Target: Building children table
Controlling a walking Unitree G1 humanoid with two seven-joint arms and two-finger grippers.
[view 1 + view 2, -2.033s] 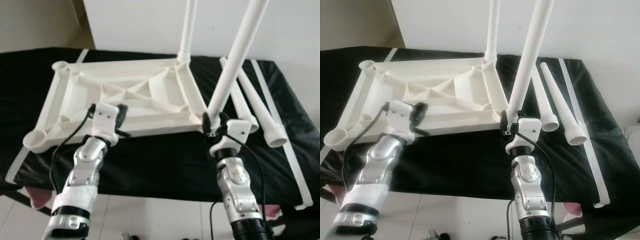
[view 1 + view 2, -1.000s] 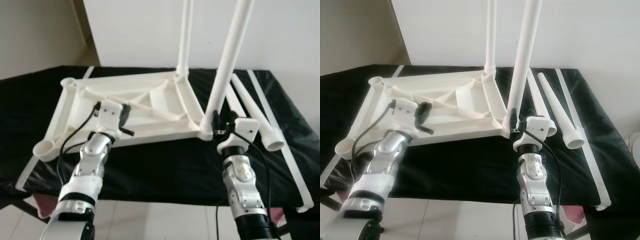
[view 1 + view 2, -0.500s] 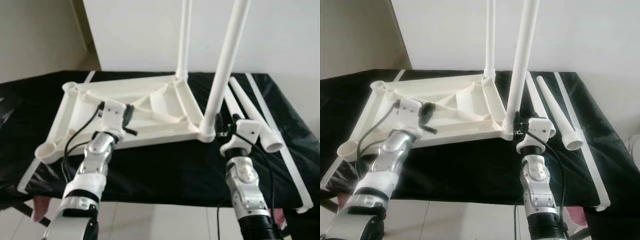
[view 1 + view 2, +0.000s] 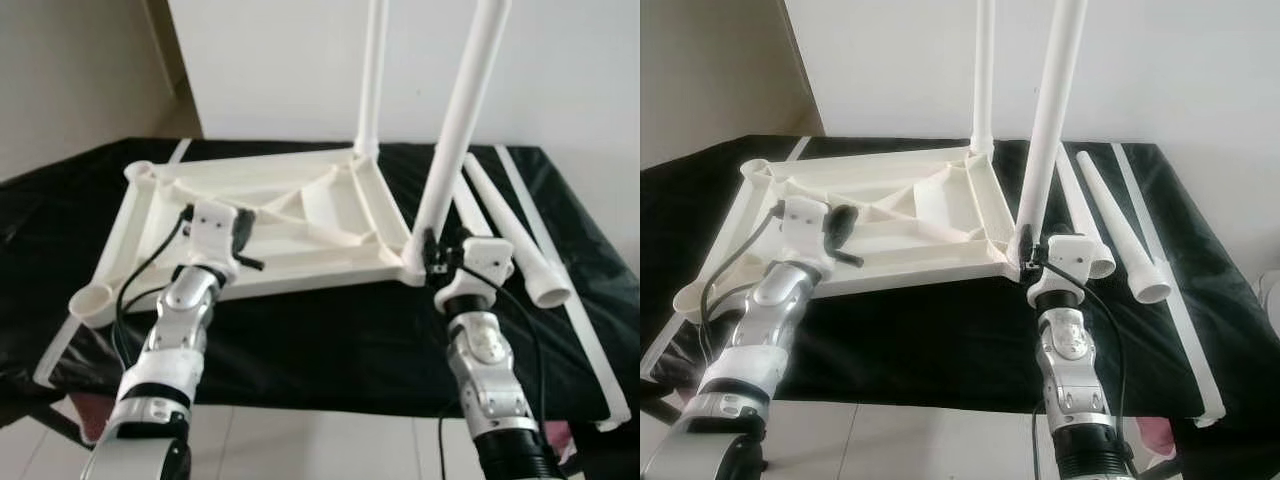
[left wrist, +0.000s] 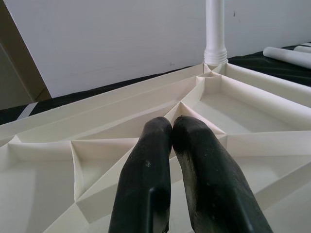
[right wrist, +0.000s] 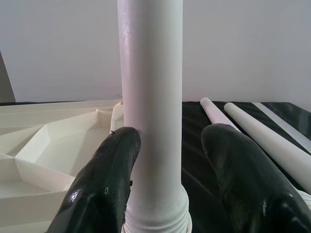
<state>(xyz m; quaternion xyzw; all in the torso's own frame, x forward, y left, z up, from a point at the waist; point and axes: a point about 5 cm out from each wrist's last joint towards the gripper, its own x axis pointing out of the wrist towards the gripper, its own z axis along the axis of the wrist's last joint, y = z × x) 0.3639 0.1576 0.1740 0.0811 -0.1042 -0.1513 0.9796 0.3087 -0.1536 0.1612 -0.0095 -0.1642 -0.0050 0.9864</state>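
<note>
Kids' table top (image 4: 270,215) is lying upside down, ribbed underside up, on a surface under a black cloth (image 4: 330,330). Two white legs are already standing in its corners on the robot's right: the far leg (image 4: 371,75) and the near leg (image 4: 458,120). Right gripper (image 6: 170,145) sits at the base of the near leg, fingers (image 6: 104,194) spread either side of it, not clamped. Left gripper (image 5: 171,127) hovers over the ribs with fingers pressed together. Two loose legs (image 4: 515,235) lie on the cloth just right of the frame.
</note>
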